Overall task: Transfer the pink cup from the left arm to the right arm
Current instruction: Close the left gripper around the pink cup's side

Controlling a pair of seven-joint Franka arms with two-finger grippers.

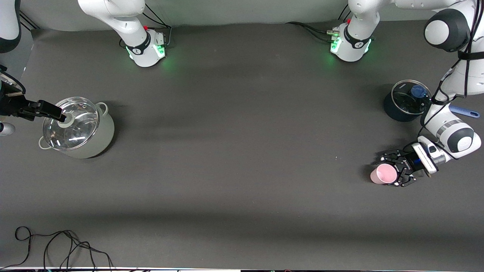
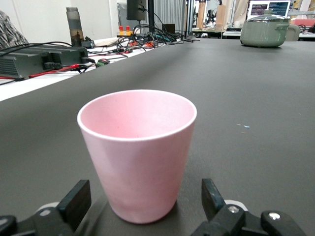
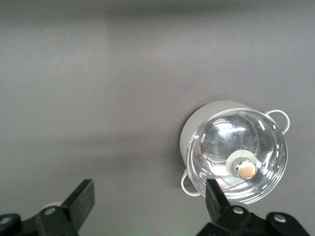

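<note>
The pink cup [image 1: 383,173] stands upright on the dark table toward the left arm's end. It fills the left wrist view [image 2: 138,152]. My left gripper [image 1: 390,170] is low at the table and open, with the cup between its fingers [image 2: 76,201]. A gap shows on each side of the cup. My right gripper [image 1: 56,112] is open and empty, up in the air over the rim of the pale green pot [image 1: 81,128] at the right arm's end. In the right wrist view, this gripper [image 3: 147,196] looks down on bare table beside that pot [image 3: 236,152].
A dark pot with a glass lid and blue knob [image 1: 406,100] stands farther from the front camera than the cup. A blue handle [image 1: 464,111] lies beside it. Loose black cables [image 1: 56,245] lie at the table's near edge, toward the right arm's end.
</note>
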